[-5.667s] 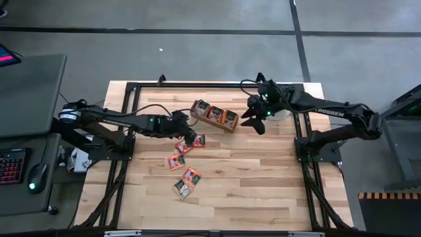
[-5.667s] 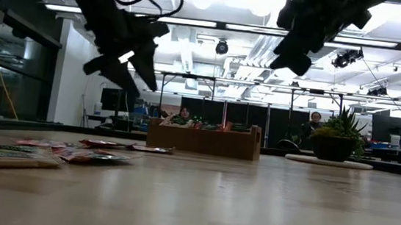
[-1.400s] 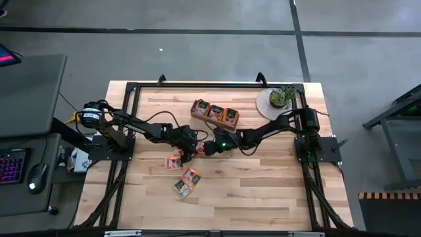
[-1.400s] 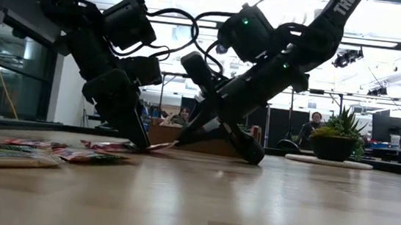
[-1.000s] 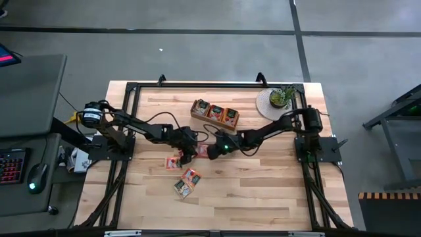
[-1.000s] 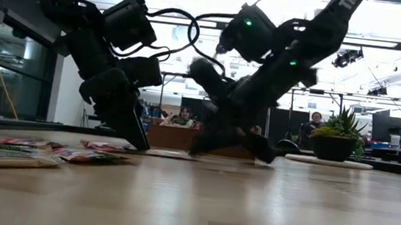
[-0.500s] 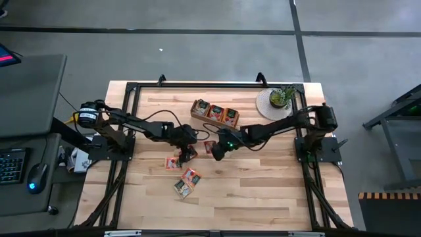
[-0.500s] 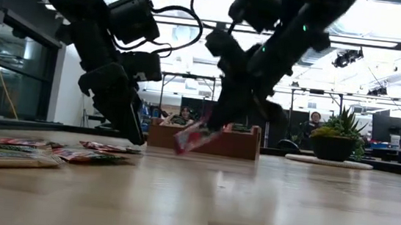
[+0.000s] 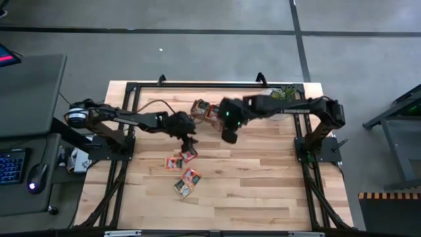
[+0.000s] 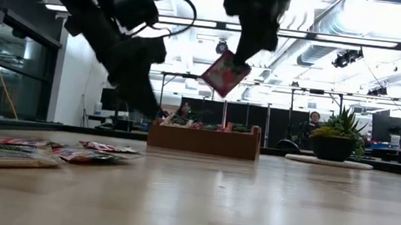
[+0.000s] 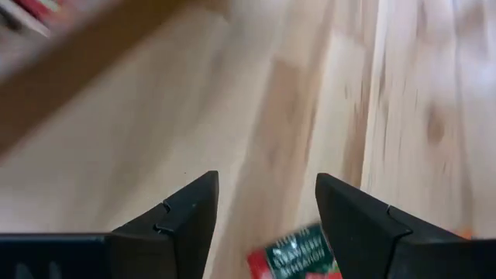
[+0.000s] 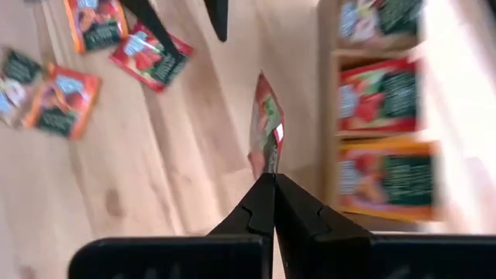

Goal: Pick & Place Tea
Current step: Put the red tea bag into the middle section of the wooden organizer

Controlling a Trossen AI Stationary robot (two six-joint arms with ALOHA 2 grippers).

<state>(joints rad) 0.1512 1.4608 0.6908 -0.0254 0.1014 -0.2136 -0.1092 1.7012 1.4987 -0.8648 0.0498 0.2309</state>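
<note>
A: Where's the tea sachet (image 10: 226,73)?
B: Clamped in the right pincer (image 12: 267,180), raised above the worktop (image 9: 263,178) near the wooden tray (image 10: 203,139).
A: The left pincer (image 11: 263,205)?
B: Jaws apart, empty, over loose sachets (image 9: 182,168).

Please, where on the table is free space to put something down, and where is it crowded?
Free: the bare wood of the table on the right half, in front of the wooden tray and potted plant. Crowded: the loose tea sachets left of centre, beneath the left gripper.
</note>
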